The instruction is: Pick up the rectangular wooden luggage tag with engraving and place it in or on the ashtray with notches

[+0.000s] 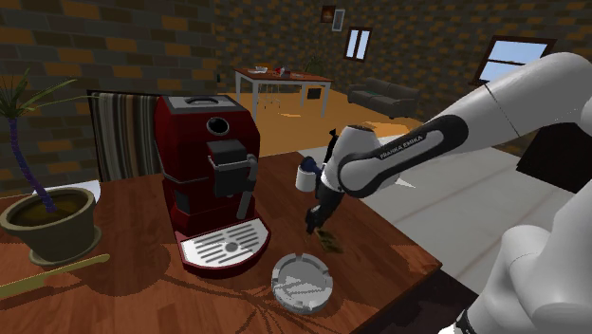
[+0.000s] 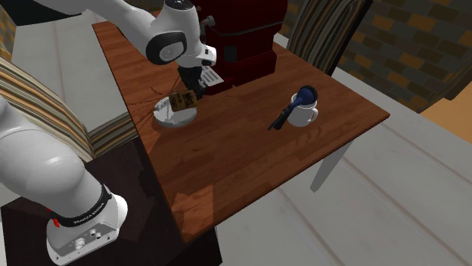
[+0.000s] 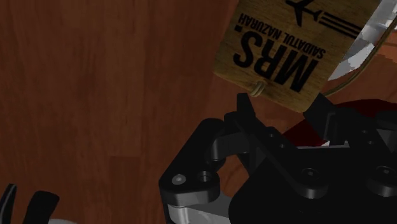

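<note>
Wooden table (image 1: 133, 285), coffee machine (image 1: 211, 180), ashtray (image 1: 303, 282), mug (image 1: 305, 176), plant (image 1: 52, 220)

Engraved wooden tag (image 3: 280, 48) in end effector (image 3: 283, 105) grip, over table (image 3: 95, 95)

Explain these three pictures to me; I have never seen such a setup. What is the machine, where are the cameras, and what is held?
This is a white robot arm with two black fingers, drawn by a simulator in a house. One picture looks down from beside the arm's stand, one from another side of the wooden table, one from a camera on the hand. On the table stand a red coffee machine, a potted plant, a white mug and a notched ashtray. The fingers clasp a wooden luggage tag printed with MRS and a small aeroplane. In the second exterior view the tag appears over the ashtray, so it is probably about to be set down.
</note>
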